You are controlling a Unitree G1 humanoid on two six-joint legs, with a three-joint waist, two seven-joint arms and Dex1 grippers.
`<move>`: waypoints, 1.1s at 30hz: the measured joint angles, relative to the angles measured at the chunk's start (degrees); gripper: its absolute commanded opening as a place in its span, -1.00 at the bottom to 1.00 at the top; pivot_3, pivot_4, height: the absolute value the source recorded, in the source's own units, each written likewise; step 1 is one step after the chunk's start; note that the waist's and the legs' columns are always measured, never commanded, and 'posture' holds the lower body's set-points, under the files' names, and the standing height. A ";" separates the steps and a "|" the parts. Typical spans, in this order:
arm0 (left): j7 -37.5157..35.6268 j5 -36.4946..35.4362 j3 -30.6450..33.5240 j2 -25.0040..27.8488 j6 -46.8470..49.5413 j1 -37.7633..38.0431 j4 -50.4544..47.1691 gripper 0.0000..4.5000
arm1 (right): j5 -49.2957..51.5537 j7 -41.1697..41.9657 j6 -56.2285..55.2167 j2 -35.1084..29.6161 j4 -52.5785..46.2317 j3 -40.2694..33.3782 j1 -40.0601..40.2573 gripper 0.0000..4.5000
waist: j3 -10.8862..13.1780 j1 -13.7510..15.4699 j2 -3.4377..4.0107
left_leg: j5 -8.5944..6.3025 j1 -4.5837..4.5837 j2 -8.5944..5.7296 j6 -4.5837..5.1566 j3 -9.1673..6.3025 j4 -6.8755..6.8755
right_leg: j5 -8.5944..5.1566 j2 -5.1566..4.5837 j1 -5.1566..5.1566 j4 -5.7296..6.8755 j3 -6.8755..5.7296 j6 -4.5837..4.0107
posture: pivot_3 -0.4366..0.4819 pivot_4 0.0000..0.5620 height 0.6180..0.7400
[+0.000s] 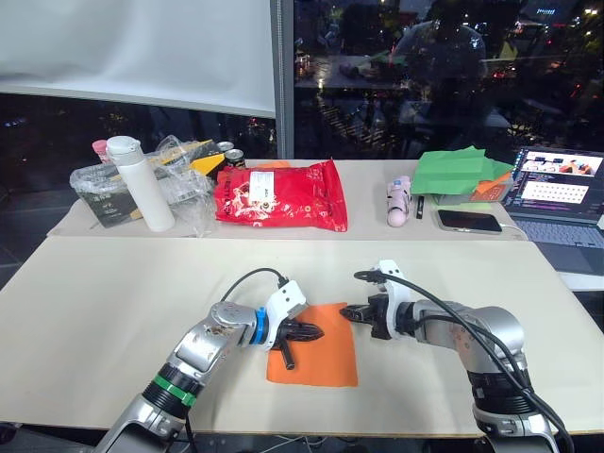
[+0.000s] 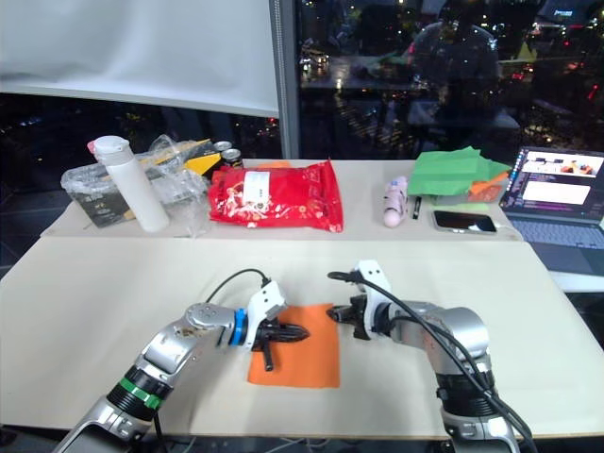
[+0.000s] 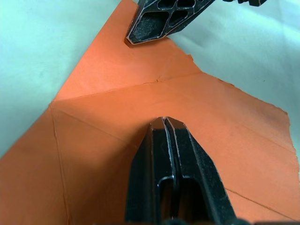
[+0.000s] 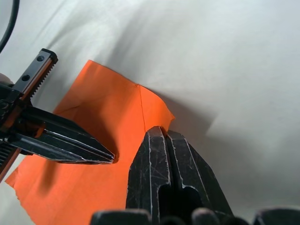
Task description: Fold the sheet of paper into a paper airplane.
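Pressing down near the sheet's left-middle, the left gripper (image 1: pixel 304 332) holds its fingers closed together, tips flat on the sheet of paper (image 1: pixel 321 363) with nothing gripped between them. The sheet lies flat on the tabletop (image 1: pixel 113 293), near the front edge and between the two arms. It already carries crease lines, and one edge is ragged in the left wrist view. To the right, the right gripper (image 1: pixel 356 312) has its fingers closed on the sheet's far right corner, which is lifted and curled slightly off the surface.

Risks from this position:
- Tearing: the sheet is thin and already rough along one edge. A fast pull on the corner against the left gripper's hold is likely to extend a tear.
- Slipping: if the left fingertips lift or slide, the whole sheet would probably follow the right gripper, and the fold would miss the existing creases.
- Lost grip: the right fingers hold very little paper, so the corner may slip free mid-fold.
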 measured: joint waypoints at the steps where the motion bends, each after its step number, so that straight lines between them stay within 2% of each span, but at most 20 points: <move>1: -0.01 0.00 0.00 0.00 -0.01 0.01 0.00 -1.00 | -0.12 0.74 -1.22 -1.15 -1.30 1.09 0.30 -0.98 | 0.00 0.02 0.00 | 0.00 0.00 0.00 0.00 0.00 0.00 | 0.00 0.00 0.00 -0.01 0.00 0.00 | -0.05 -0.47 0.66; 5: -0.04 -0.05 0.14 0.01 0.05 0.02 0.04 -1.00 | -2.12 2.07 -4.94 -5.77 -5.43 6.20 1.59 -0.98 | 0.01 -0.05 -0.01 | 0.00 0.00 0.00 0.00 0.00 -0.01 | 0.00 0.00 0.00 -0.05 0.00 0.00 | -0.05 -0.47 0.66; 11: 0.11 -2.10 2.27 -0.23 2.75 0.09 0.03 -1.00 | -6.73 2.34 -10.19 -8.14 -5.74 11.30 0.49 -0.98 | 0.03 -0.23 -0.04 | 0.00 -0.03 0.01 0.00 0.00 -0.02 | 0.02 0.00 -0.09 -0.04 0.00 0.04 | -0.05 -0.47 0.66; 17: -0.09 -2.60 4.47 1.46 1.17 0.09 -2.11 -1.00 | -11.66 4.61 -16.92 -11.17 -2.28 14.22 -2.28 -0.98 | 0.06 -0.06 -0.05 | 0.00 -0.07 0.00 0.00 0.01 -0.04 | 0.02 -0.01 -0.08 -0.10 0.00 0.04 | -0.05 -0.47 0.66; 22: -0.58 -2.42 4.49 2.40 -0.91 0.10 -2.06 -1.00 | -16.17 11.37 -24.38 -14.75 2.42 19.30 -6.26 -0.98 | 0.07 -0.04 -0.06 | 0.00 -0.07 0.00 0.00 0.01 -0.03 | 0.02 0.00 -0.08 -0.12 0.00 0.04 | -0.05 -0.47 0.66; 27: -0.56 -1.87 4.33 2.43 -1.38 0.10 -1.82 -1.00 | -21.71 16.80 -33.74 -15.45 8.86 22.69 -10.04 -0.98 | 0.08 -0.06 -0.07 | 0.00 -0.06 0.01 0.00 0.01 -0.04 | 0.02 0.00 -0.08 -0.10 -0.01 0.04 | -0.05 -0.47 0.66; 33: -0.28 -0.57 3.98 2.74 -3.43 1.98 -0.22 -1.00 | -27.66 18.71 -41.17 -15.21 9.06 25.38 -9.63 -0.98 | 0.07 -0.01 -0.06 | 0.00 -0.06 0.01 0.00 0.01 -0.04 | 0.02 0.00 -0.06 -0.10 0.00 0.04 | -0.05 -0.47 0.66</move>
